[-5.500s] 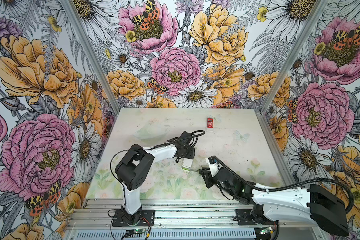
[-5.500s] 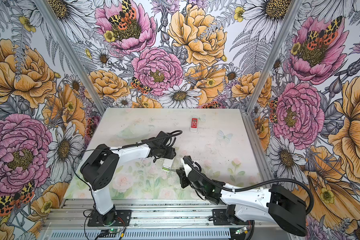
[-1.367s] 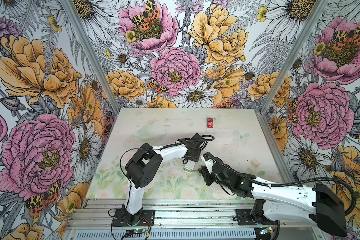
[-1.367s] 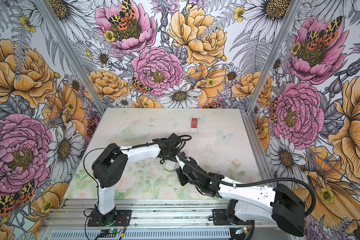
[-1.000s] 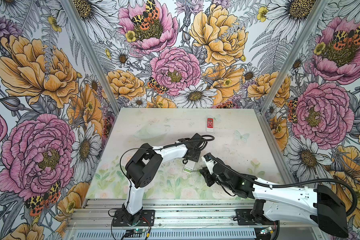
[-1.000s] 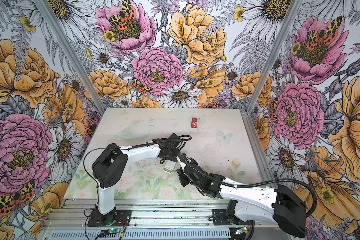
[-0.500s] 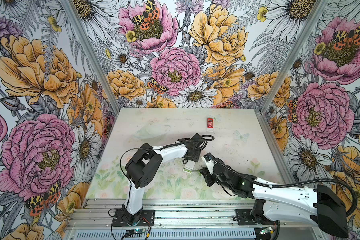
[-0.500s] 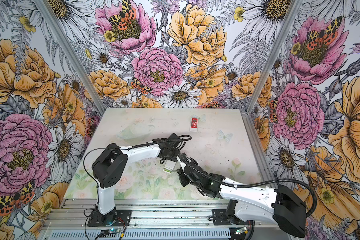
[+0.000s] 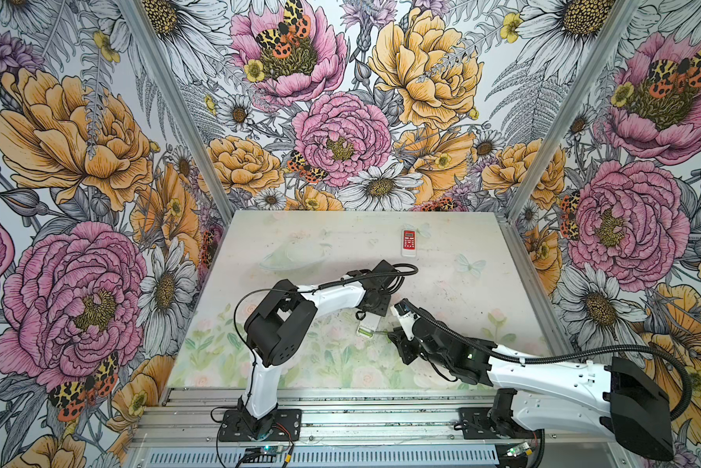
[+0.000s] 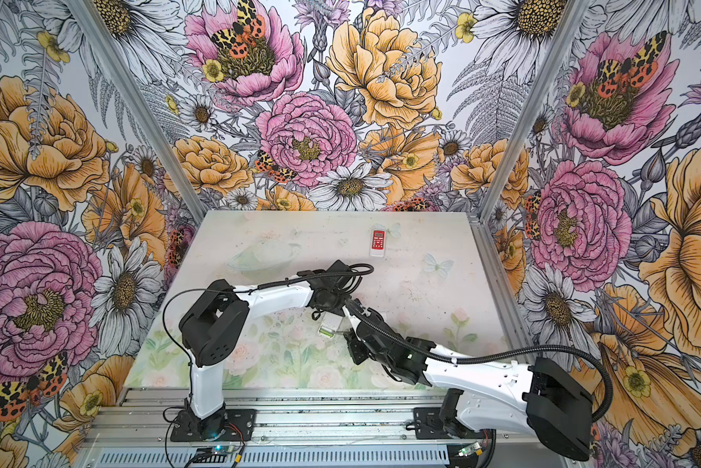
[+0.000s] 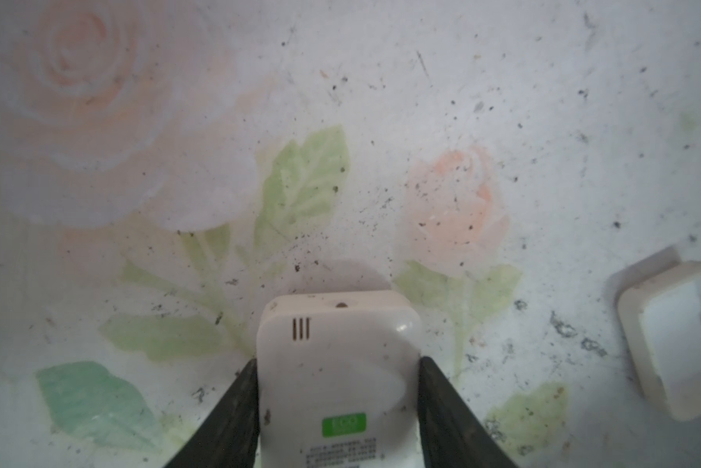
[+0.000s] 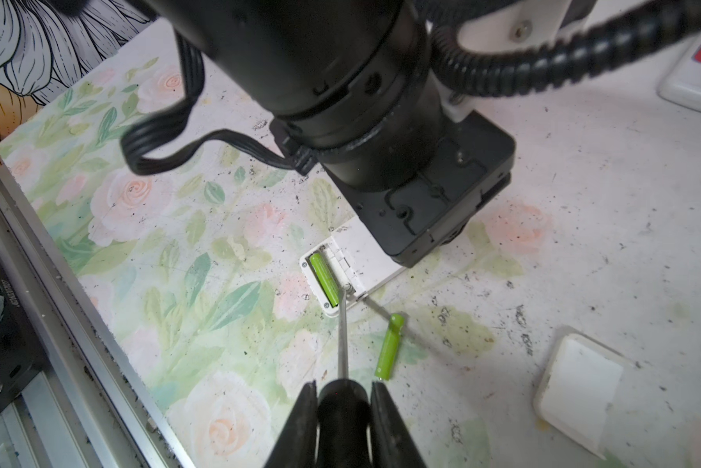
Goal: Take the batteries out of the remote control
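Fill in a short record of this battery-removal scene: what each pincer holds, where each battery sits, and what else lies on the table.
Left pincer: shut on the white remote, back up, compartment open
Right pincer: shut on the screwdriver, tip at the empty bay
Seated battery: light green, in the compartment
Loose battery: light green, lying on the table near the white remote
Cover: on the table, apart from the white remote
Second remote: red face, far side, untouched

The left hand grips a white remote control, back upward, on the rose-printed counter; a cream plastic cover lies nearby.
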### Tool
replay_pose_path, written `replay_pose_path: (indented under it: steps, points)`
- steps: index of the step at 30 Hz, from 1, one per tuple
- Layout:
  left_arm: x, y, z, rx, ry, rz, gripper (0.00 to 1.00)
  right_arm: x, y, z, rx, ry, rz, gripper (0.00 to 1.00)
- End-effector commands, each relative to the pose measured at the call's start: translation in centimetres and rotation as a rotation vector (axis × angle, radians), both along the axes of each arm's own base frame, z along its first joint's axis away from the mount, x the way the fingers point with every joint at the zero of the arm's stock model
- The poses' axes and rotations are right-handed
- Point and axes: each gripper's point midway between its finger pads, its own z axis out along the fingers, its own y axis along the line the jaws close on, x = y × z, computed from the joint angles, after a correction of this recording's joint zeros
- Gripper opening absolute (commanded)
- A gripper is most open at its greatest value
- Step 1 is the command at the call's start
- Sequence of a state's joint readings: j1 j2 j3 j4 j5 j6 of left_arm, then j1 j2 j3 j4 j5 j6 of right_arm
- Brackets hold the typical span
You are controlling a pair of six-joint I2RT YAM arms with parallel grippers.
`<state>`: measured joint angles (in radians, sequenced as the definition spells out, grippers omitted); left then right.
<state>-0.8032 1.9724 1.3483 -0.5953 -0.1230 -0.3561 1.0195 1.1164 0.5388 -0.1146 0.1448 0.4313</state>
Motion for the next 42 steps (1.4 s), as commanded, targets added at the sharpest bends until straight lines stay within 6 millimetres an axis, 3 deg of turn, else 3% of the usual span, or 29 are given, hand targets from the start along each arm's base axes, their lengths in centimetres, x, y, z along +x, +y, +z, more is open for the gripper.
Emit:
replay_pose_path:
  steps: [1, 12, 42]
  points:
    - [0.4, -1.2, 0.7, -0.027, -0.027, -0.014, 0.0, 0.1, 1.0, 1.5, 0.024, -0.007, 0.032, 0.0]
    - [0.7, -0.8, 1.4, 0.002, -0.07, -0.008, 0.01, 0.4, 0.7, 3.9, 0.032, -0.048, 0.022, 0.0]
    - [0.7, -1.1, 1.6, 0.006, -0.085, -0.012, 0.01, 0.9, 0.9, 2.5, -0.041, -0.013, 0.028, 0.0]
